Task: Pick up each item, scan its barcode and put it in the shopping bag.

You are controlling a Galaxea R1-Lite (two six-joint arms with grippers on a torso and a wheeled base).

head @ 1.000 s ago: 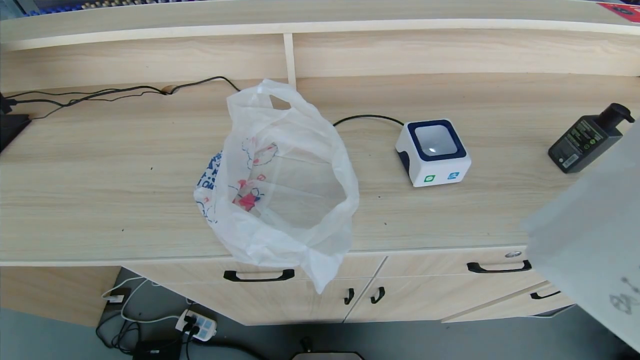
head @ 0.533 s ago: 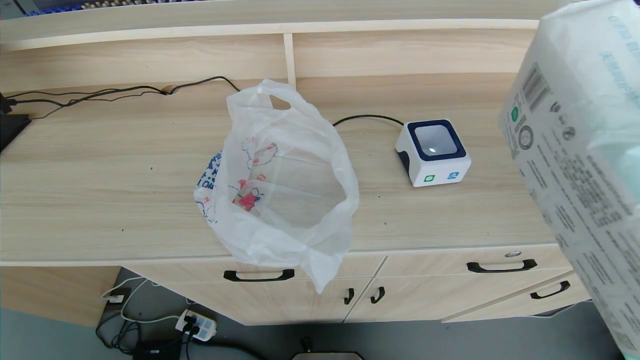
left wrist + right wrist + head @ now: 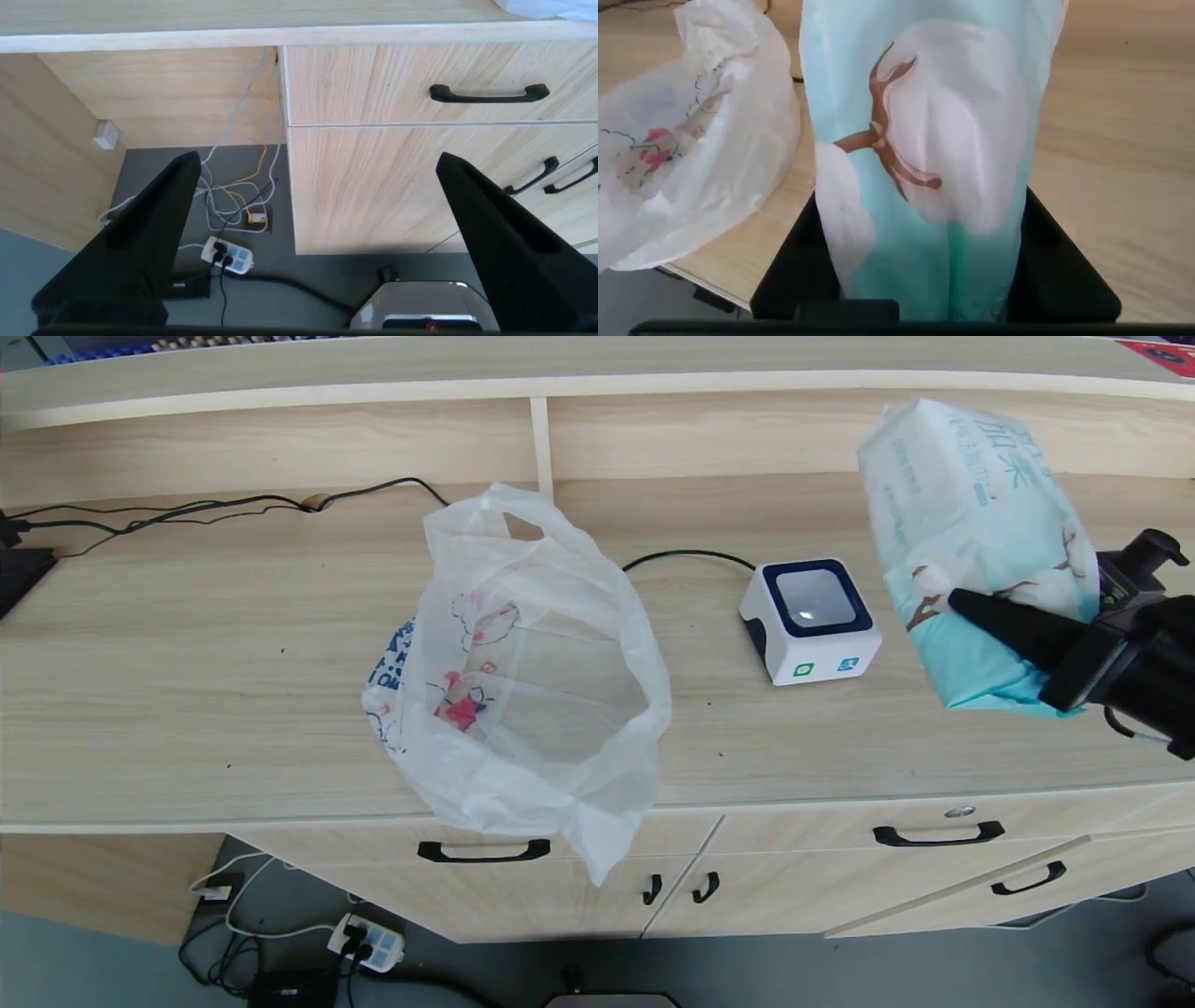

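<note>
One tissue pack [image 3: 971, 513], pinched in our right gripper [image 3: 963, 604], hangs over the worktop's right end beside the scanner [image 3: 810, 619], we judge for barcode reading. Left gripper [image 3: 318, 168] spread, below the front edge.

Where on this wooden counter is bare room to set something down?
Widest: left of the white plastic shopping bag, in front of black cables. Smaller: between bag and white cube scanner. Crowded: right end, with turquoise tissue pack in the right gripper and dark pump bottle.
</note>
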